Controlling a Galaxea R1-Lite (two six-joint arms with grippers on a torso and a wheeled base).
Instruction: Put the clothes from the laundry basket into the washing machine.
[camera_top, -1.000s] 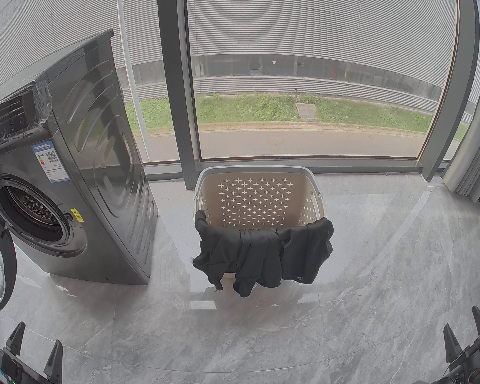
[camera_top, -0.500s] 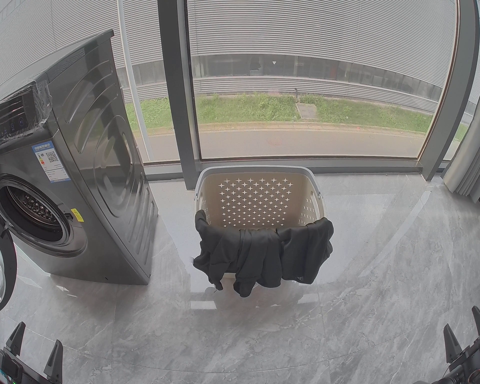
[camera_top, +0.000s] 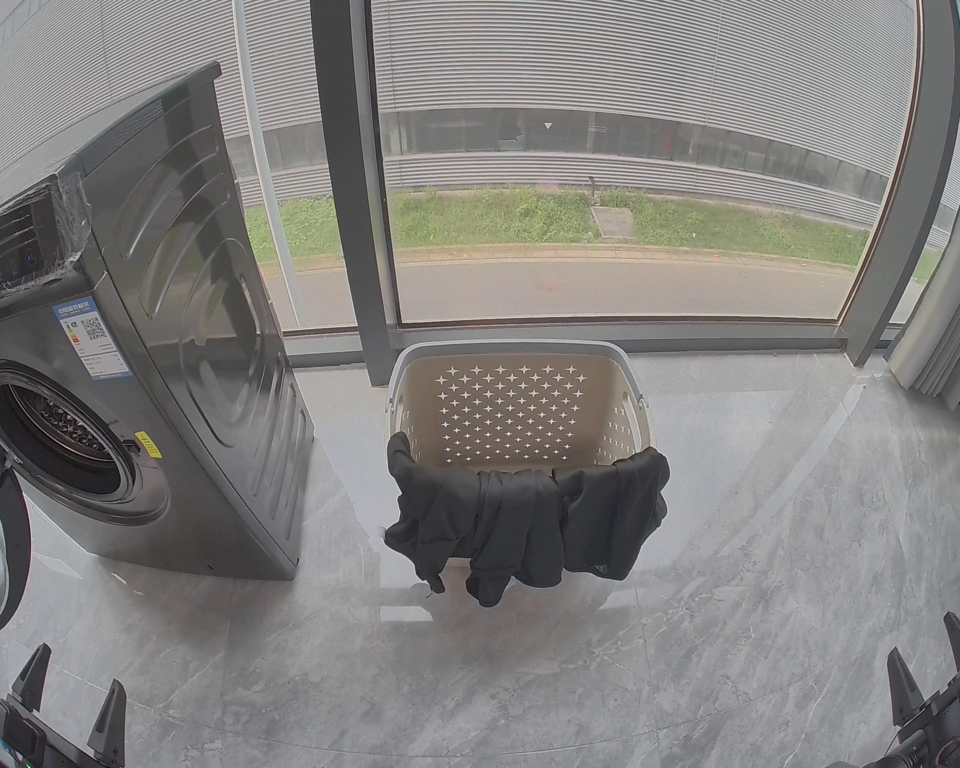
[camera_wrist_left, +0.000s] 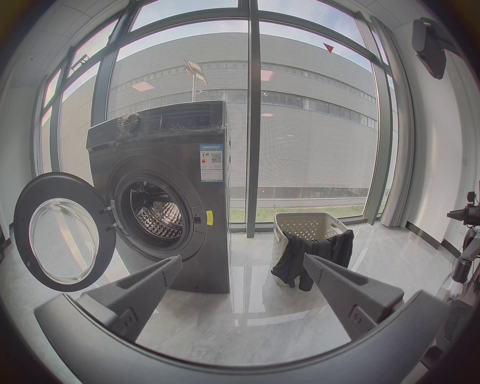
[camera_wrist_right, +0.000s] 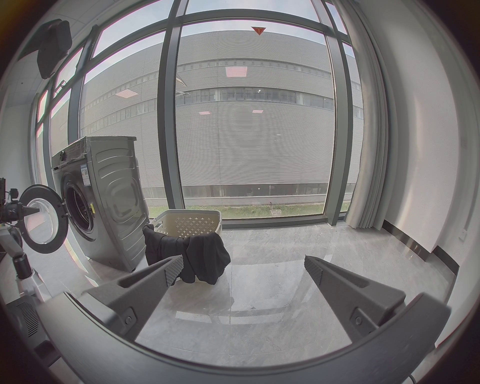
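**Both claws wide, dark clothes straight ahead**

Our left claw (camera_top: 72, 690) is spread wide and holds nothing. Our right claw (camera_top: 925, 650) is spread wide too, and it is bare. Both hang low near us, well apart from the other things.

The dark clothes (camera_top: 520, 520) lie at about 2 o'clock from the left claw and 10 o'clock from the right claw. They hang over the near rim of the basket (camera_top: 515, 347). Their long side runs from 9 o'clock to 3 o'clock.

We think the right claw is a little nearer to them, but it is close. The washing machine (camera_top: 200, 300) stands at 10 o'clock from us, with its door (camera_wrist_left: 62, 230) swung open. We think we must get closer first.
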